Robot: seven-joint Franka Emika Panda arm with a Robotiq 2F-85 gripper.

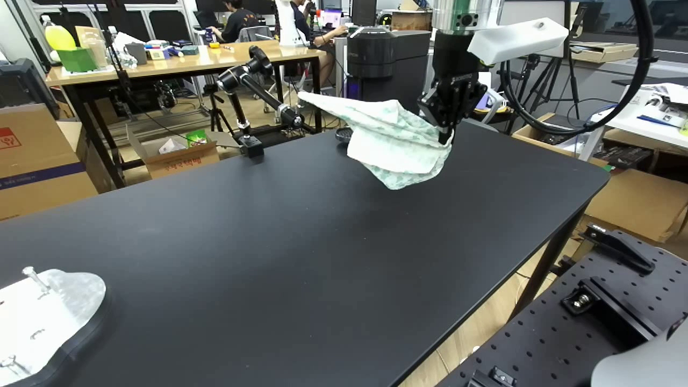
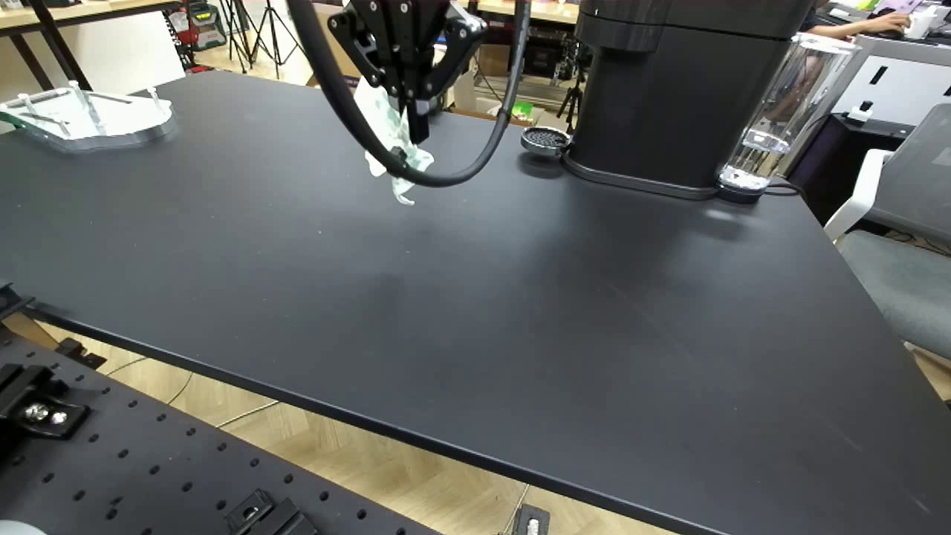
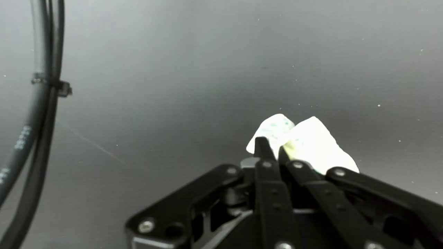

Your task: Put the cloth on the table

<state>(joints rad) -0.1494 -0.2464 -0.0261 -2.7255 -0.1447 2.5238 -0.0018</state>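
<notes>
The cloth (image 1: 395, 142) is white with a pale green pattern. It hangs from my gripper (image 1: 445, 134) above the table, with one corner sticking out to the side in an exterior view. It also shows beside the fingers in an exterior view (image 2: 383, 122), partly behind the black cable. In the wrist view the gripper (image 3: 273, 147) is shut on the cloth (image 3: 318, 147), with folds spreading on both sides of the fingertips. The dark table (image 1: 301, 242) lies below, also in an exterior view (image 2: 520, 297). The cloth is apart from the tabletop.
A black machine (image 2: 661, 111) with a round tray (image 2: 546, 140) stands at the table edge. A white flat piece with pegs (image 1: 59, 317) lies at another end. A jointed black stand (image 1: 250, 145) is clamped to the edge. A cable (image 2: 475, 167) loops beside the gripper.
</notes>
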